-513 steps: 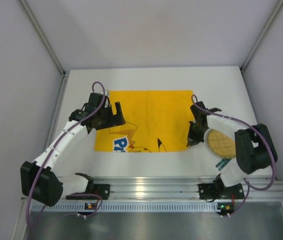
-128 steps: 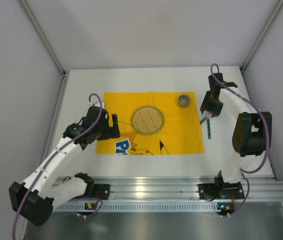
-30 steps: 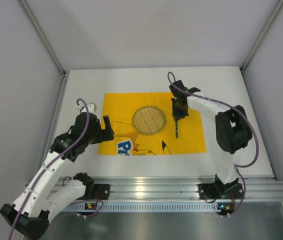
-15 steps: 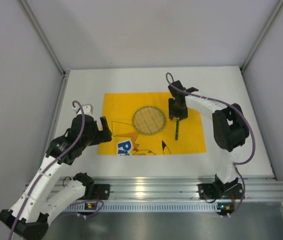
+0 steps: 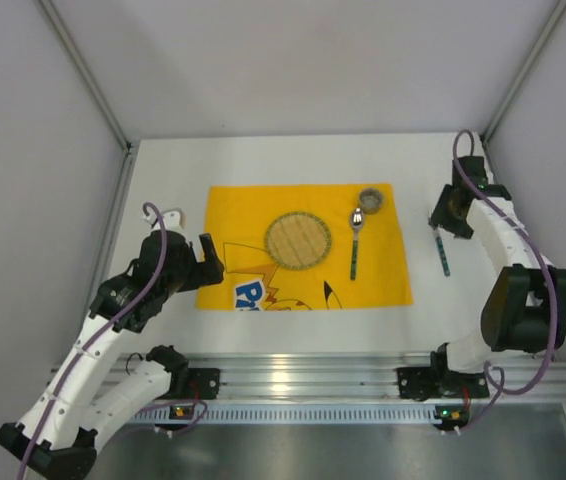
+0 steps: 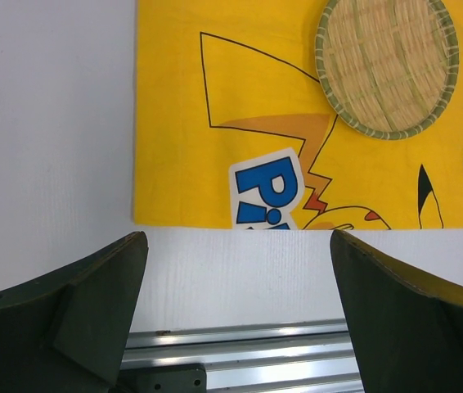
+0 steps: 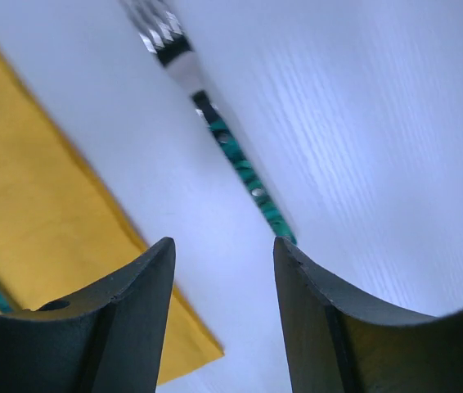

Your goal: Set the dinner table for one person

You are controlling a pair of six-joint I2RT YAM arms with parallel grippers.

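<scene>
Fork lies untouched before right end effector, jaws parted.

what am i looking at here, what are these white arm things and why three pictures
These are two white robot arms bolted to the near edge of a white table. Each arm ends in a two-finger pincer. The wide picture looks down from above and behind the arms. The other two come from small cameras on the wrists, so the dark shapes at their bottom edges are each pincer's own fingers.

On the table lies a yellow cartoon mat. On the mat sit a round woven plate, a spoon to the plate's right, and a small cup near the mat's far right corner. A fork lies on the bare table, right of the mat.

The left pincer and the right pincer are both open and hold nothing. The right one is close to the fork.
</scene>
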